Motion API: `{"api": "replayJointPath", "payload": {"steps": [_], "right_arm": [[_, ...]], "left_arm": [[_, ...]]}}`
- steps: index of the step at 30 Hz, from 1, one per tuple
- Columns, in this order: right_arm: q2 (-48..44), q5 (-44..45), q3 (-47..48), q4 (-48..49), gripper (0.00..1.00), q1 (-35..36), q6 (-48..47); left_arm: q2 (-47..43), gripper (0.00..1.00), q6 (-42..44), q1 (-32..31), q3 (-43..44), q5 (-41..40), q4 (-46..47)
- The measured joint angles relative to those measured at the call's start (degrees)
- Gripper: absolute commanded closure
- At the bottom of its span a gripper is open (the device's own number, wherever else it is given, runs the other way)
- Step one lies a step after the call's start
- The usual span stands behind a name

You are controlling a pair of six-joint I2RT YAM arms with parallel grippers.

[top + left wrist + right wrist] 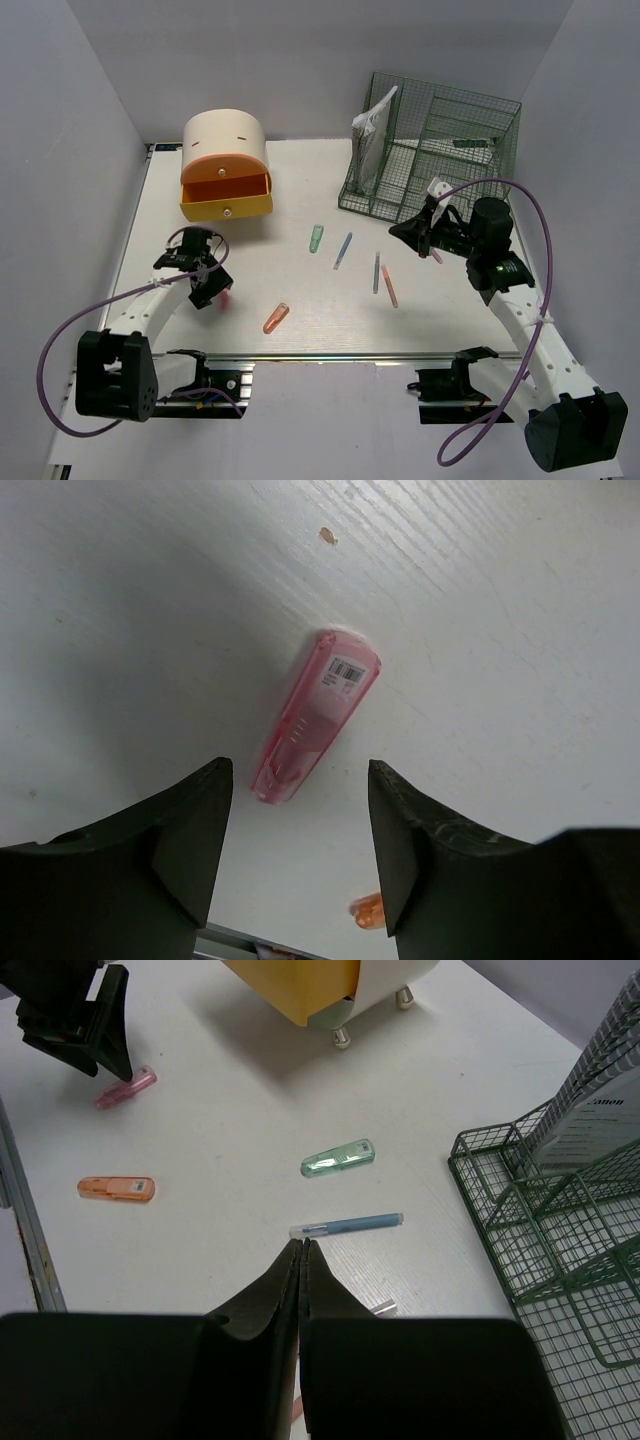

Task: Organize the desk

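1. Looks barely started, going by the layout. Nothing visibly tidied away yet.
2. Loose across the middle of the white surface [300, 190]: pink marker [318, 715], orange marker [276, 318], green marker [317, 238], blue pen [343, 250], plus a grey pen [376, 272] and a pink pen [389, 285] side by side.
3. At the back left, the cream-and-orange drawer box [225, 165], drawer pulled out. No telling from here whether anything sits inside.
4. At the back right, the green wire rack [440, 150], with papers [370, 130] standing in its left slot.
5. Left tool [300, 770]: released, jaws spread wide either side of the pink marker, not touching it. Probably the first pickup.
6. Right tool [302, 1245]: clenched, tips pressed together, nothing visible between them, up near the rack's front corner.
7. Left to do, best guess: pretty much everything, six loose items to stow.
8. Hard to make out: a pinkish sliver under the right tool in the overhead view, mostly blocked. Also can't say for sure what the three stubby markers really are, despite the barcode label on the pink one.
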Motion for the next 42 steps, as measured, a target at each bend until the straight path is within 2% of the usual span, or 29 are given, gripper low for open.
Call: {"api": "replayJointPath", "payload": {"steps": [14,17,18,22,24,31,35,42], "right_arm": [[-1.2,-0.3,0.0,0.0,1.0,-0.9,0.0],[-1.5,-0.5,0.0,0.0,1.0,-1.2,0.0],[-1.6,-0.5,0.0,0.0,1.0,-1.3,0.0],[-1.9,-0.8,0.0,0.0,1.0,-1.6,0.0],[-2.0,-0.9,0.0,0.0,1.0,-1.7,0.0],[-2.0,-1.1,0.0,0.0,1.0,-1.9,0.0],[-2.0,-1.1,0.0,0.0,1.0,-1.9,0.0],[-2.0,-1.2,0.0,0.0,1.0,-1.9,0.0]], "left_arm": [[10.4,0.37,-1.2,-0.5,1.0,-0.4,3.8],[11.7,0.44,-1.8,-0.5,1.9,-1.0,2.9],[12.0,0.51,-1.8,-0.5,2.1,-1.2,2.7],[12.0,0.69,-2.3,-0.5,2.1,-1.5,2.6],[11.8,0.73,-2.4,-0.5,2.1,-1.4,2.4],[6.6,0.89,-1.5,-0.5,2.0,0.7,-1.0],[-1.4,0.9,0.7,-0.5,4.3,5.0,-2.9],[-4.7,0.91,-1.3,-0.5,10.4,13.5,1.5]]}}
